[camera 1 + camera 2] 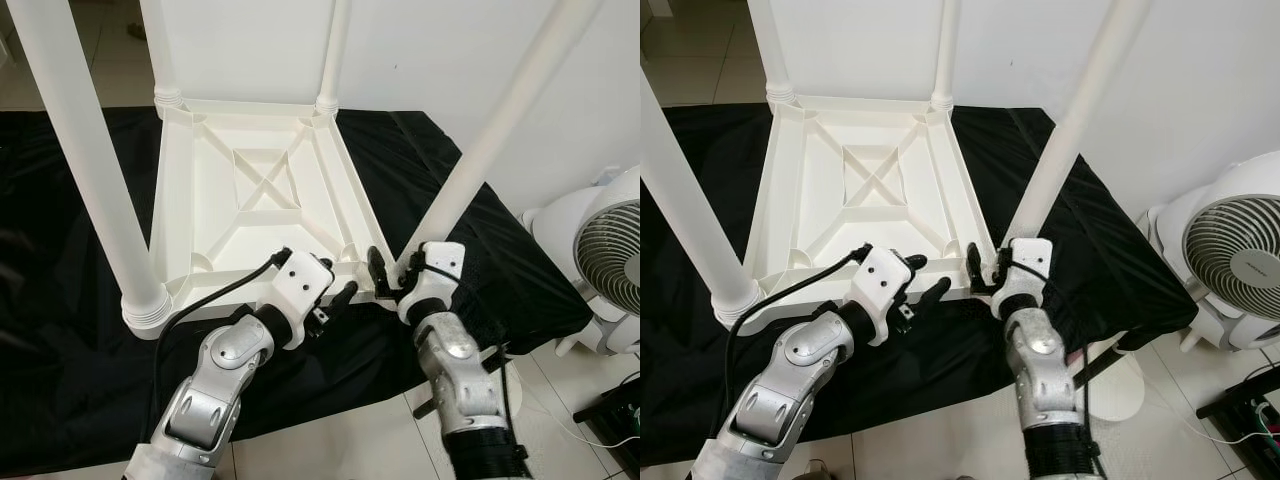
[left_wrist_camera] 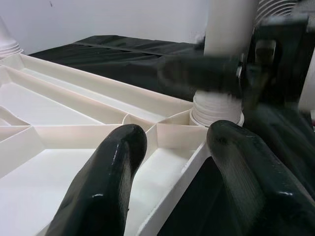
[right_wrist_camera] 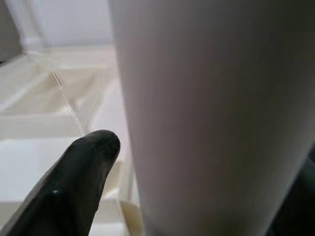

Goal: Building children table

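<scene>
The white plastic tabletop [image 1: 250,200] lies upside down in the middle of the left eye view, on a black cloth [image 1: 60,330] that I judge is there to keep its face from scuffing on the work table beneath. Turned over like this, its ribbed underside faces me: a moulded rim, diagonal stiffening ribs crossing at a small square in the centre, and a round socket at each corner.

Four smooth, tapering white legs stand in those sockets, each ending in a ridged collar. The near-left leg [image 1: 85,170] runs from the frame's upper left to its collar at lower left. The near-right leg [image 1: 500,130] slants to the upper right.

My right claw [image 1: 385,275] sits at that leg's base, right of centre low in the frame, one glossy black finger [image 3: 74,182] beside the tube; I judge it clamped on the leg to steady or seat it.

My left claw [image 1: 325,305] hovers just left of it over the near rim, fingers [image 2: 106,182] apart, holding nothing.

A white fan [image 1: 610,260] stands at the right edge.
</scene>
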Robot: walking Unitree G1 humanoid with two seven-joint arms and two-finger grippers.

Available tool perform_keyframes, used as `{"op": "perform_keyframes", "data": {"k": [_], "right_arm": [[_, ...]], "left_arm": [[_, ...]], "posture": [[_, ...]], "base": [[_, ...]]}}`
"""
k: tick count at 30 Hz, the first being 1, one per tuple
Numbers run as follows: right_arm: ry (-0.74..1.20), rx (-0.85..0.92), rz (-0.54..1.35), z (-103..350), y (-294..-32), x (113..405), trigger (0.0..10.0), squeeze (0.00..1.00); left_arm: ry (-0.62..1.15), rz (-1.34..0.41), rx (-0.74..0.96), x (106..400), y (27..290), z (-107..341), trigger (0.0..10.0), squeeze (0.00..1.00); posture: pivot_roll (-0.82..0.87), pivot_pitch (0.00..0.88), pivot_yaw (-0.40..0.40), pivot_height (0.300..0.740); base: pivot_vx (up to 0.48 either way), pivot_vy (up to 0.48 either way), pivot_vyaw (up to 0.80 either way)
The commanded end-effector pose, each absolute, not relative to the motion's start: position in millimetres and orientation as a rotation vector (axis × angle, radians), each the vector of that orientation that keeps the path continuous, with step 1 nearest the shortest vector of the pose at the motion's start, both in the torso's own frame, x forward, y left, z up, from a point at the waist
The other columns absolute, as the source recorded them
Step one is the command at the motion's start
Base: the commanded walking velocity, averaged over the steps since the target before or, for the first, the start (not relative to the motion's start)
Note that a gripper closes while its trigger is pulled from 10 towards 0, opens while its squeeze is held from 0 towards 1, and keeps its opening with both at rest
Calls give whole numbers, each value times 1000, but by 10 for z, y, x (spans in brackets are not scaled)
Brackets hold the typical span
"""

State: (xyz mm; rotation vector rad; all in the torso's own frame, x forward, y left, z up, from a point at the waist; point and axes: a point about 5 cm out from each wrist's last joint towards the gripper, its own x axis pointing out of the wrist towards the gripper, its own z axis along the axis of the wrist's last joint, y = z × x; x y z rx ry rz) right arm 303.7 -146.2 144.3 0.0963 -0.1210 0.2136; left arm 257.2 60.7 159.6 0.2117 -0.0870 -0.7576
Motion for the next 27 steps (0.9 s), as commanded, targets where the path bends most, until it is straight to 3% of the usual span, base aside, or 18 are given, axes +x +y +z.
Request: {"op": "perform_keyframes", "data": {"k": [1,6,13,24,25,26,27], "right_arm": [[-143,77,302,1475,-1585,3038,10000,0],[-101,27,504,1450,-1737,3029,10000,0],[-39,-72,645,1355,-1814,3092,10000,0],[-15,-182,794,1330,-1696,3269,10000,0],[-8,-193,819,1324,-1678,3290,4549,0],[-3,-197,834,1320,-1668,3299,4549,0],[7,-197,843,1304,-1667,3311,1333,0]], "left_arm": [[-88,-735,205,2583,602,1595,10000,0],[-89,-735,209,2593,610,1600,10000,0],[-93,-728,213,2616,634,1616,10000,0],[-100,-718,214,2643,647,1642,10000,0],[-103,-716,216,2646,649,1648,10000,0],[-104,-715,217,2647,651,1651,10000,0],[-104,-714,218,2647,655,1653,10000,0]], "posture": [[73,39,-108,740],[75,39,-105,740],[82,35,-103,740],[95,35,-96,740],[95,35,-96,740],[95,35,-96,740],[95,35,-96,740]], "base": [[0,0,0],[0,0,0],[0,0,0],[0,0,0],[0,0,0],[0,0,0],[0,0,0]]}}
